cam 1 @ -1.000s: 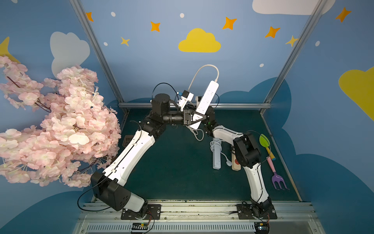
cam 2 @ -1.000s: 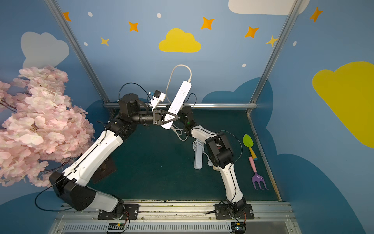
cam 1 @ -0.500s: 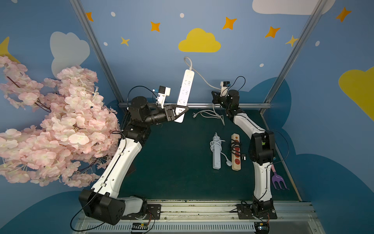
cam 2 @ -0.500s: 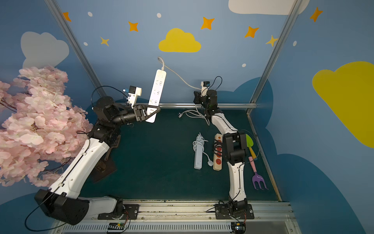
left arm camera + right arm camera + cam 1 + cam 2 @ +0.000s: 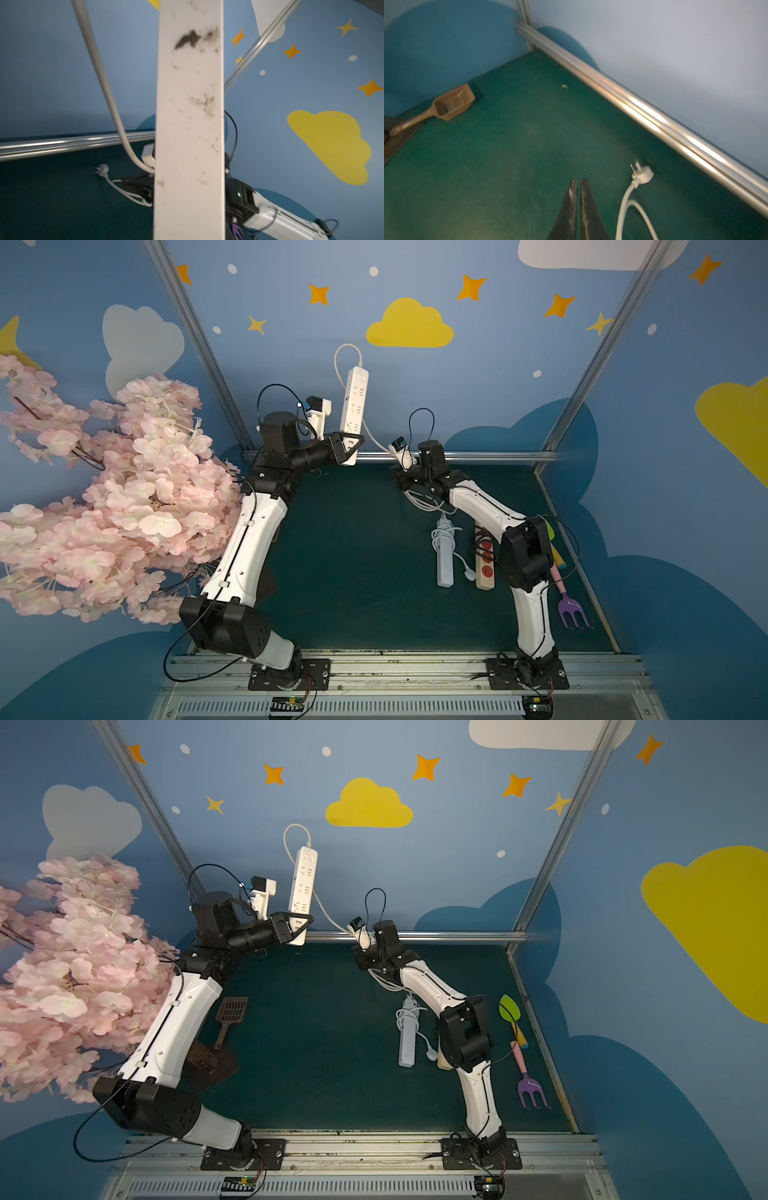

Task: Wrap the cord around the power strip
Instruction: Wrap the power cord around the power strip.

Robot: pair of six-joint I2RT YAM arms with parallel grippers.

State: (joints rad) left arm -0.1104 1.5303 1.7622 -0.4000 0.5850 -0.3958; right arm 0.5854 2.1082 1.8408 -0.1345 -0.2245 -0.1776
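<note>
Right wrist view: cord [image 5: 622,209] lies just beside the closed right jaws.

Robot-lab test booth: aluminium frame [image 5: 457,456], painted cloud walls [image 5: 409,325], green mat [image 5: 365,551].

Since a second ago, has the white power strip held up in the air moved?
Yes. The white power strip has shifted from under the yellow cloud toward the pink blossoms.

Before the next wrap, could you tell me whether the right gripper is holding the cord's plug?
No, the plug lies free on the green mat beside the shut right gripper.
</note>
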